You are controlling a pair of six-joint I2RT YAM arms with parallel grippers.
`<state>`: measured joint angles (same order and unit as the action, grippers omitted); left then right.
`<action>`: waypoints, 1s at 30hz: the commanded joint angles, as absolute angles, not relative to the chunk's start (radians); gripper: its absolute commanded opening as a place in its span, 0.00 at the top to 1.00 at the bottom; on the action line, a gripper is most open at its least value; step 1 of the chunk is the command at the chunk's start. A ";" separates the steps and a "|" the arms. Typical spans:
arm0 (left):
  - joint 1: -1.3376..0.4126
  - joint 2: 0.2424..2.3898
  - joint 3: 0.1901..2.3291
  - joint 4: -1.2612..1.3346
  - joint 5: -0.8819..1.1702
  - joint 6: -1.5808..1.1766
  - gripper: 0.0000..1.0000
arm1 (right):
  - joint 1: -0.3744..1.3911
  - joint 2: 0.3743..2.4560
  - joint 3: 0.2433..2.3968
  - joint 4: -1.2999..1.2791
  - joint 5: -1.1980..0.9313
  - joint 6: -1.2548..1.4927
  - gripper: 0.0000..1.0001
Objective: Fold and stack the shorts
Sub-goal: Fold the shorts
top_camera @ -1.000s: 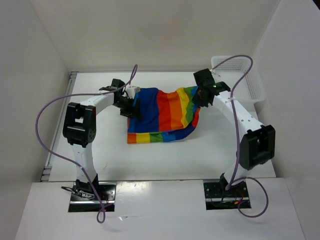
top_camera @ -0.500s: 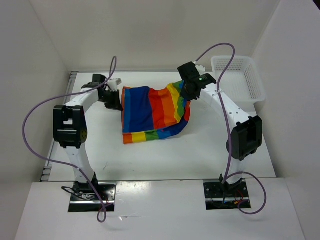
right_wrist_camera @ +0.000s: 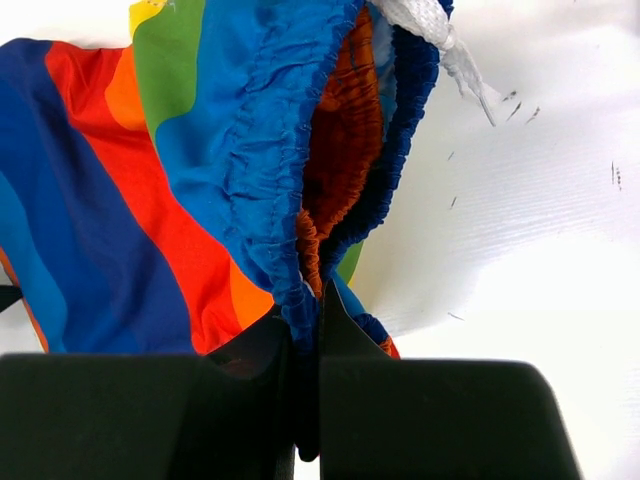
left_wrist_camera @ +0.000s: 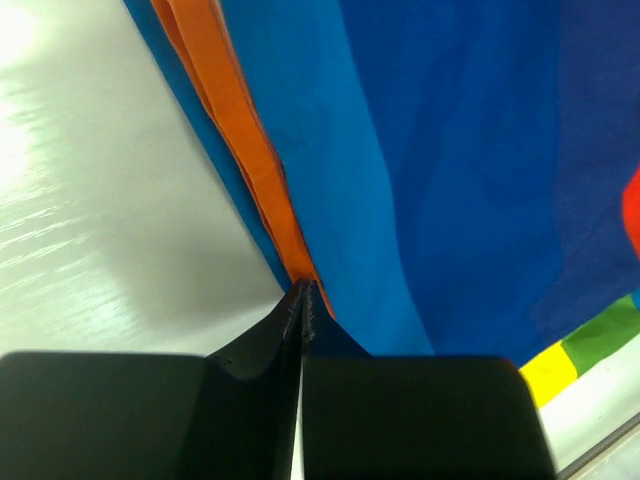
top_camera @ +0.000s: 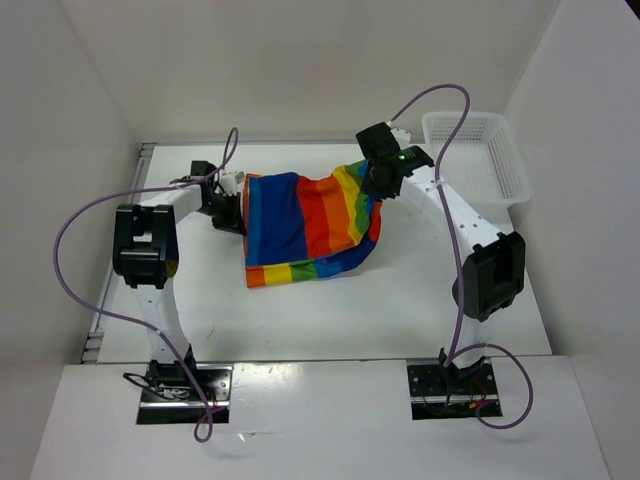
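Left claw: I am pinching it shut on a thin side edge of the shorts; orange and blue layers are meeting at the tips.
Right claw: I am clamping the gathered blue waistband.
Shorts position: stretching between my two claws along the far edge, near hem resting on the counter; white basket standing apart at far right.
Step (my judgement): I am holding a side edge and the waistband for a fold. Doing it well is meaning keeping the left claw still on the edge while the right claw moves the waistband, so the stripes are laying without creases.
Fabric: thin, soft, draping; waistband elastic, ruched, thicker.
Drawstring: white, woven, dangling loose; possibly snagging.
Counter surface: smooth, glossy white.
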<state>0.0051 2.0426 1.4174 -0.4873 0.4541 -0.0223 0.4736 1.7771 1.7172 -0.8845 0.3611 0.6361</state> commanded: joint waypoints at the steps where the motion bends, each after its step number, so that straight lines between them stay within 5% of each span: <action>1: 0.011 2.065 1.408 -0.451 0.502 0.000 1.00 | 0.480 1.775 1.782 -0.879 0.377 0.611 1.00; 14: 0.002 2.100 1.344 -0.420 0.502 0.000 1.00 | 0.580 1.848 1.911 -0.890 0.379 0.574 1.00; 30: 0.002 2.091 1.324 -0.411 0.511 0.000 1.00 | 0.793 2.315 2.464 -1.177 0.454 0.503 1.00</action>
<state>0.0093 2.0579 1.3678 -0.3912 0.5453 -0.0303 0.7712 2.2959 2.4096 -1.0801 0.4213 0.5350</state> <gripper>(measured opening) 0.002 0.059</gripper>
